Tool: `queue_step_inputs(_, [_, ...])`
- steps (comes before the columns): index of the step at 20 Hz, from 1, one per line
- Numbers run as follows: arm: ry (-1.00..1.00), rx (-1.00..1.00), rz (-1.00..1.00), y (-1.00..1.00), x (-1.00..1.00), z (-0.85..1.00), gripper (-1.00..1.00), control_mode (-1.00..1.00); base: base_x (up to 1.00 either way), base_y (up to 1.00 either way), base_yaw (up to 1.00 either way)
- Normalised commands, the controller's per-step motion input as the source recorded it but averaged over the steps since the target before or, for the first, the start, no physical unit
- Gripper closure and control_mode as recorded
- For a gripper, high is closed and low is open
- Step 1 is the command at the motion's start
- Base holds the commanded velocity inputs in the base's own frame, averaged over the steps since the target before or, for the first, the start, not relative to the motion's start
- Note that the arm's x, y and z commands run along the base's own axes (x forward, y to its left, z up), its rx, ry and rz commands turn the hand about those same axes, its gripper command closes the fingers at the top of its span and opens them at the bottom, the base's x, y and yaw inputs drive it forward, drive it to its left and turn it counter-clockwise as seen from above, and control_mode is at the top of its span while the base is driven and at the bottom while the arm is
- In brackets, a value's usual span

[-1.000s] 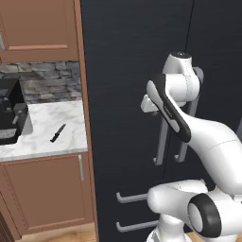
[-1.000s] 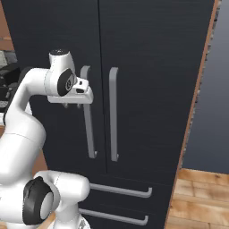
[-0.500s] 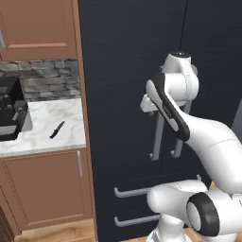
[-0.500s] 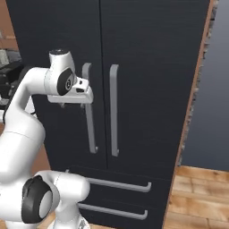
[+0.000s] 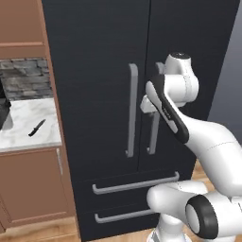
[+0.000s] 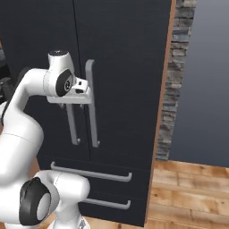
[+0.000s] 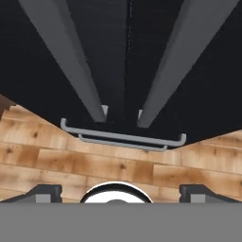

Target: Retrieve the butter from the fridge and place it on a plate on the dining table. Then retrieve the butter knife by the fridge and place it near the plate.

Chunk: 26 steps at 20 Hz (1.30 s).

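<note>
Fridge (image 5: 104, 71) doors are both closed, and the gripper (image 6: 85, 91) sits right in front of the two bar handles (image 7: 71, 61) (jaws spread wide, holding nothing). Butter knife (image 5: 37, 127) lies on the side counter (image 5: 23, 137).

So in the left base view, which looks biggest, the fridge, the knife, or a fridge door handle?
1. fridge
2. left door handle
3. butter knife
The gaps are plain, so nearness to the camera changes nothing.

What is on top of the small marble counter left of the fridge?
A slim dark butter knife lies on the marble counter, clear of the fridge. A dark object at the frame's left edge is cut off and cannot be identified.
</note>
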Motion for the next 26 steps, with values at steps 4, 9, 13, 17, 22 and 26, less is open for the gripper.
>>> queue_step_inputs(4, [0.00, 0.00, 0.00, 0.00, 0.00, 0.00, -1.00, 1.00, -0.01, -0.38, 0.00])
queue_step_inputs(9, [0.00, 0.00, 0.00, 0.00, 0.00, 0.00, -1.00, 1.00, -0.27, 0.24, -0.04])
queue_step_inputs(13, [0.00, 0.00, 0.00, 0.00, 0.00, 0.00, -1.00, 1.00, -0.15, 0.47, -0.07])
queue_step_inputs(17, [0.00, 0.00, 0.00, 0.00, 0.00, 0.00, -1.00, 1.00, -0.22, 0.07, -0.04])
queue_step_inputs(22, [0.00, 0.00, 0.00, 0.00, 0.00, 0.00, -1.00, 1.00, -0.40, 0.00, 0.00])
queue_step_inputs(26, [0.00, 0.00, 0.00, 0.00, -0.27, -0.25, -1.00, -1.00, -0.10, 0.00, 0.00])
